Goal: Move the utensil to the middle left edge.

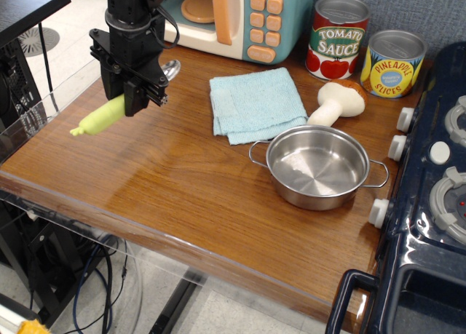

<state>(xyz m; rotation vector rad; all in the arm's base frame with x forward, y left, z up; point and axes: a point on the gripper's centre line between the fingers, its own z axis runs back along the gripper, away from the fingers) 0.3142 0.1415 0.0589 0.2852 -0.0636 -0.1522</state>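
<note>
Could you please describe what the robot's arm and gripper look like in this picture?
The arm is black throughout, built from blocky, angular sections with a matte finish. A thin black cable loops out along its right side near the wrist. The gripper is black too, squarish and boxy, with small silver screws or fittings showing on its faces. No lettering or coloured markings are readable on either.

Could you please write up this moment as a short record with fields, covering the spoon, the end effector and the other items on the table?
spoon: held in the end effector, over the table's left side, handle tip towards the left edge
end effector: shut on the spoon
pot: empty, right of centre
cloth: folded, behind the pot
mushroom: lying right of the cloth
cans: tomato sauce, pineapple slices, back right
</note>
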